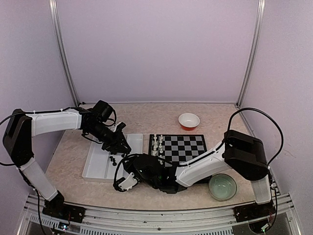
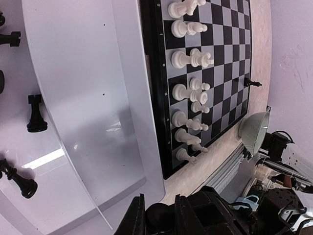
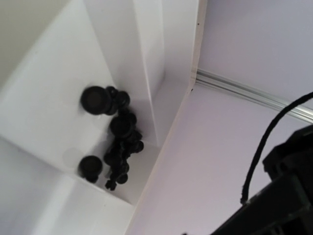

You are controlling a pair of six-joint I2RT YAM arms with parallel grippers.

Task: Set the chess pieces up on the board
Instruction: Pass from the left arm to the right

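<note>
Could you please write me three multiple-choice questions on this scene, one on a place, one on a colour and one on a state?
1. Where on the board do the white pieces stand?
A. On the middle squares.
B. Along the side nearest the tray.
C. Along the side farthest from it.

2. What colour is the outside of the bowl beyond the board?
A. Blue.
B. Yellow.
C. Red.

3. How is the left gripper?
A. Closed on a dark piece.
B. Wide open and empty.
C. Closed on a white piece.

Answers:
1 B: the white pieces fill the two rows next to the tray.
2 C: its wall is red and its inside is white.
3 A: the left wrist view shows a round dark piece between its fingers.
</note>
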